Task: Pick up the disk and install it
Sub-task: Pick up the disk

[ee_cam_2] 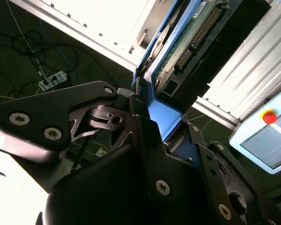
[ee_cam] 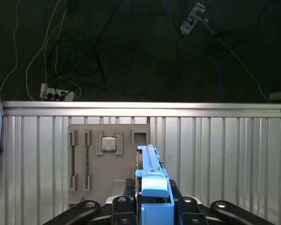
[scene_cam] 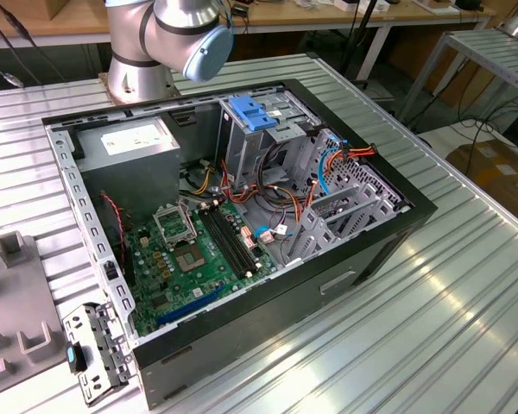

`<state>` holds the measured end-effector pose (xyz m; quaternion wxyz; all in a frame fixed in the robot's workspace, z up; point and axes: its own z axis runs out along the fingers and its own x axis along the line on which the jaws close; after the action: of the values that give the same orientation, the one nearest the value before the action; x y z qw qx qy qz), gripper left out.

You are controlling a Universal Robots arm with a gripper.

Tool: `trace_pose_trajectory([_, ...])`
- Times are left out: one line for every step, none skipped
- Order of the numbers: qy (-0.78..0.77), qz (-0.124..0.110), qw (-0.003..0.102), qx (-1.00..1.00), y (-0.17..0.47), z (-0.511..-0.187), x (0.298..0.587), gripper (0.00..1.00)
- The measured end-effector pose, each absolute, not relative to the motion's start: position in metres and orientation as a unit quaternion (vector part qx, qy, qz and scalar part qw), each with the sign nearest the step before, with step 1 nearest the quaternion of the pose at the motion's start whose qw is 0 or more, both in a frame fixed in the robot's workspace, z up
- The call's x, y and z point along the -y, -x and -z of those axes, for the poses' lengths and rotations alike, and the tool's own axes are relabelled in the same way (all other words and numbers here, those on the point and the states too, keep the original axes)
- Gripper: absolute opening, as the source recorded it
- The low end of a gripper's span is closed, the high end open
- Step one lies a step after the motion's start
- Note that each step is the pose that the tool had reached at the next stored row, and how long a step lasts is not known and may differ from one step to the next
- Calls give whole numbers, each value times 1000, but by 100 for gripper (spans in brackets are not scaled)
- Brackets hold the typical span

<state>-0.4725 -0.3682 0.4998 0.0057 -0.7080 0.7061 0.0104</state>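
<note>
Fingers (ee_cam_2: 147, 140) of the gripper (ee_cam: 152, 202) come first for us: in both wrist views we see them drawn in narrow and clamped on the disk (ee_cam: 150, 161), pressing its blue side rail (ee_cam_2: 165, 115) from either side. The disk sits edge-on in that grip and projects forward from the black linkage. In the second wrist view its green circuit board (ee_cam_2: 189, 40) and a row of connector pins face the camera.

Past the disk, in the first wrist view, we find the ribbed metal table (ee_cam: 225, 154). On it a grey fixture plate (ee_cam: 79, 159) carries a processor chip (ee_cam: 108, 144) in a square recess. Beyond the table's edge we make out a dark floor with loose cables and a power strip (ee_cam: 56, 93).

In the exterior view an open computer case (scene_cam: 354, 272) lies on its side on the table with its motherboard (scene_cam: 198, 259) facing up. A grey power supply (scene_cam: 125, 155) sits toward the exterior view's left, and a blue latch (scene_cam: 257, 114) tops the drive cage behind. Farthest back stands the arm's base (scene_cam: 134, 73).
</note>
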Motion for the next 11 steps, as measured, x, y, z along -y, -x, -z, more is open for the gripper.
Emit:
trace_pose_trajectory([708,-10,6,-706,473,-502,368,37])
trace_pose_trajectory([708,-10,6,-706,472,-503,368,37])
trace_pose_trajectory([708,-10,6,-706,472,-504,368,37])
trace_pose_trajectory([708,-10,6,-706,473,-505,368,37])
trace_pose_trajectory([708,-10,6,-706,472,-506,368,37])
trace_pose_trajectory([708,-10,6,-706,472,-509,368,37])
trace_pose_trajectory([708,-10,6,-706,472,-511,368,37])
trace_pose_trajectory([708,-10,6,-706,472,-512,368,37])
trace_pose_trajectory([708,-10,6,-706,472,-513,368,37])
trace_pose_trajectory([708,-10,6,-706,472,-515,368,37])
trace_pose_trajectory([708,-10,6,-706,472,-516,368,37])
